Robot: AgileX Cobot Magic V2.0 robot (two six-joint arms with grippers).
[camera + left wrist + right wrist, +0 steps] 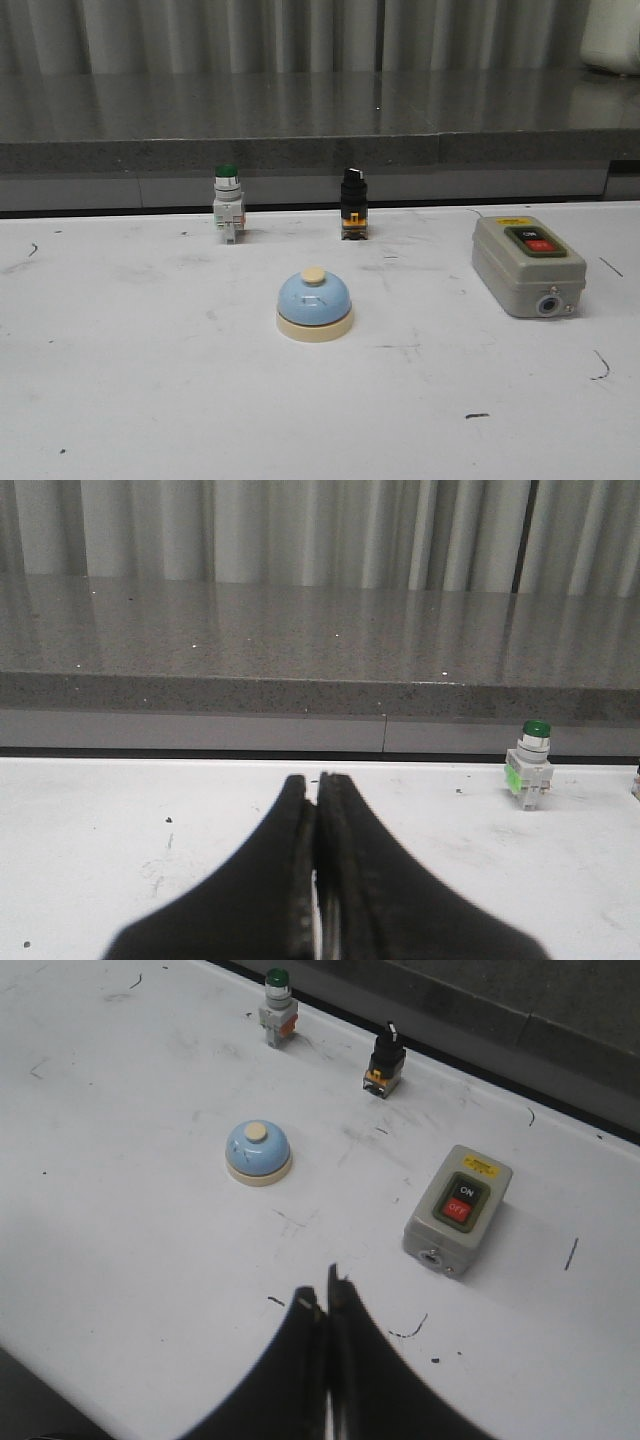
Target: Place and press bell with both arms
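Note:
The light-blue bell (314,305) with a cream base and cream button stands upright on the white table, near the middle. It also shows in the right wrist view (258,1153). My right gripper (322,1295) is shut and empty, held above the table well short of the bell. My left gripper (314,780) is shut and empty, low over the table's left part; the bell is out of its view. Neither arm shows in the front view.
A grey switch box (528,265) with ON/OFF buttons sits at the right. A green-capped push button (228,204) and a black selector switch (353,204) stand near the table's back edge. A dark stone ledge (320,120) runs behind the table.

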